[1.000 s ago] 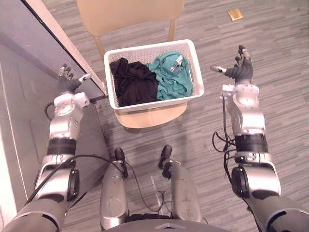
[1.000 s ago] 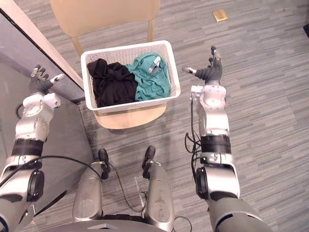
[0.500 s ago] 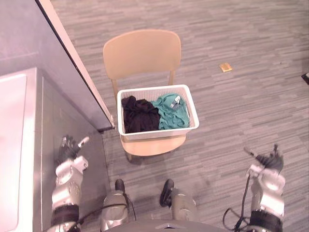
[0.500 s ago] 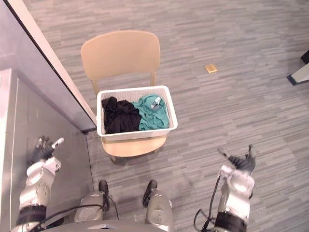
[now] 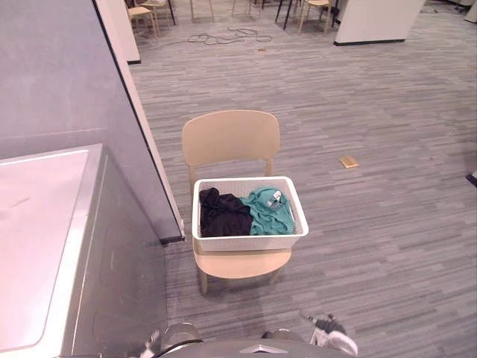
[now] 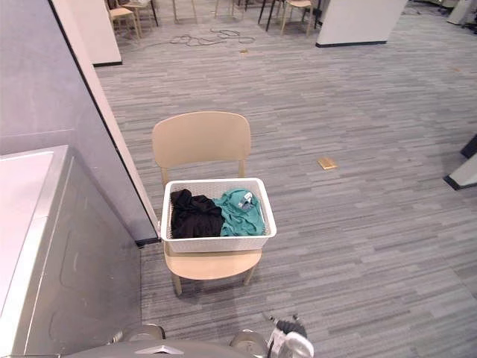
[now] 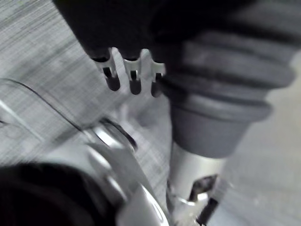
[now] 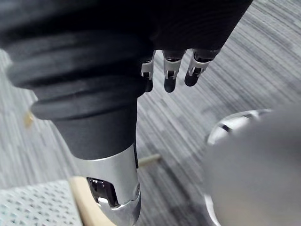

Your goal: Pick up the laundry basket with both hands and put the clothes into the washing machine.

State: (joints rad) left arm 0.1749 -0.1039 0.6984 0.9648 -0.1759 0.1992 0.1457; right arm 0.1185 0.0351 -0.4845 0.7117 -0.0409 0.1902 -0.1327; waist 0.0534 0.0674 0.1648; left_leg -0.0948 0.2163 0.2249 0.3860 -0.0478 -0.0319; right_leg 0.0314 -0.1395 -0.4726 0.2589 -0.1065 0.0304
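A white laundry basket (image 5: 250, 242) rests on the seat of a pale wooden chair (image 5: 231, 138), holding a black garment (image 5: 222, 212) and a teal garment (image 5: 268, 212). The grey washing machine (image 5: 119, 276) stands at the left, its pale top toward me. My right hand (image 5: 328, 328) shows low at the view's bottom edge, well short of the basket; its fingers (image 8: 169, 70) hang straight and hold nothing. My left hand (image 7: 131, 80) is open too, with floor beyond it. Neither hand touches the basket.
A grey partition wall (image 5: 67, 74) runs back from the washing machine, close to the chair's left side. A small tan piece (image 5: 348, 161) lies on the floor at the right. Far back are chairs (image 5: 141, 11), a loose cable (image 5: 231, 33) and a white pillar (image 5: 373, 19).
The camera has lifted, so the whole scene now looks farther off. Both hands have dropped from beside the basket to the bottom edge. The basket stays on the chair.
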